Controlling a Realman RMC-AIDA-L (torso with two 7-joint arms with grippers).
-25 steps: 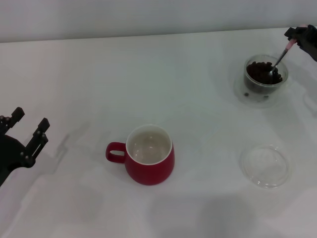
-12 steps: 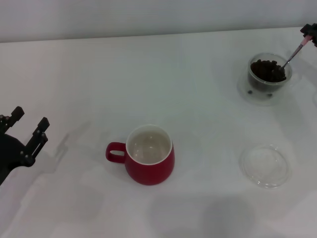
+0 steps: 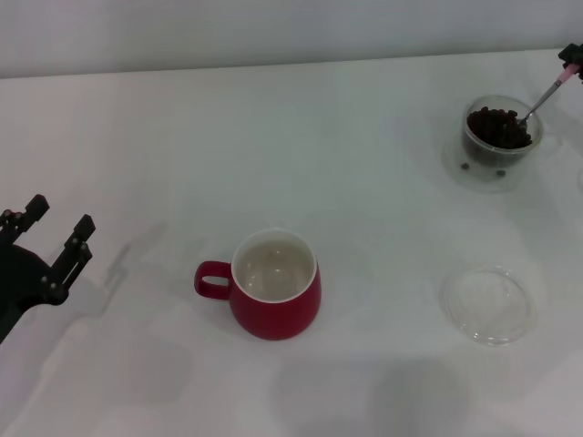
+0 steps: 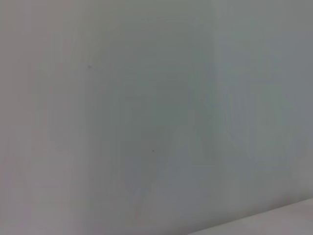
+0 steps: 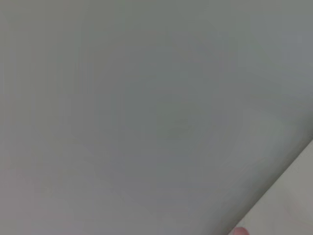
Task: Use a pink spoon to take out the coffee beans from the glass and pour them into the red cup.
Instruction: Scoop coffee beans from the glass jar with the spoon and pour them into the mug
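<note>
The red cup (image 3: 273,286) stands in the middle of the table, handle to the left, its white inside showing. At the far right the glass (image 3: 500,133) holds a heap of coffee beans (image 3: 496,126). The pink spoon (image 3: 545,95) slants into the glass, bowl among the beans at the right rim, pink handle end up at the picture's edge. There my right gripper (image 3: 574,55) is shut on that end, only a dark corner of it showing. My left gripper (image 3: 61,215) hovers open at the left edge, far from the cup.
The glass rests on a flat clear disc (image 3: 474,171) with a couple of stray beans on it. A shallow clear round dish (image 3: 488,304) lies near the front right. A wall rises behind the white table (image 3: 301,137).
The glass has slid a little to the right and away, along with the spoon's bowl. My right gripper has drawn back toward the right edge. The left arm barely moved.
</note>
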